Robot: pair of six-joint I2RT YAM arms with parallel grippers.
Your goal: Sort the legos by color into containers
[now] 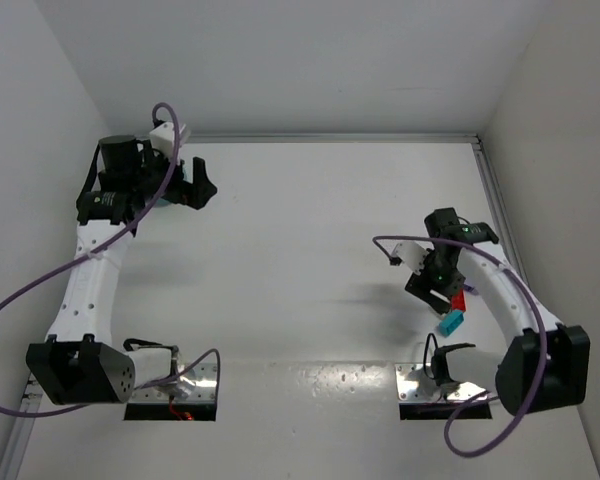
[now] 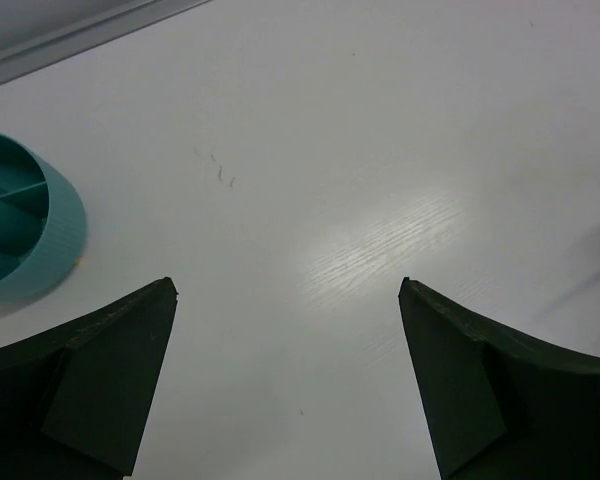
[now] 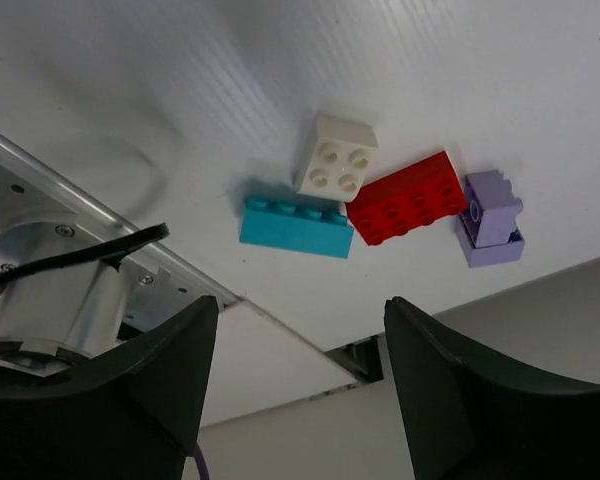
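Four legos lie close together on the white table in the right wrist view: a cyan brick (image 3: 296, 228), a cream-white brick (image 3: 337, 157), a red brick (image 3: 408, 198) and a purple brick (image 3: 490, 218). My right gripper (image 3: 302, 302) hovers just short of them, jaws apart with nothing between. From above, the red brick (image 1: 458, 299) and cyan brick (image 1: 451, 322) peek out beside the right gripper (image 1: 435, 287). My left gripper (image 2: 287, 283) is open over bare table at the far left (image 1: 202, 190). The teal container (image 2: 60, 215), with inner dividers, sits to its left.
Metal base plates (image 1: 425, 385) (image 1: 185, 380) sit at the near edge. An aluminium rail (image 1: 330, 137) runs along the back of the table and another (image 1: 495, 200) down the right side. Purple cables loop off both arms.
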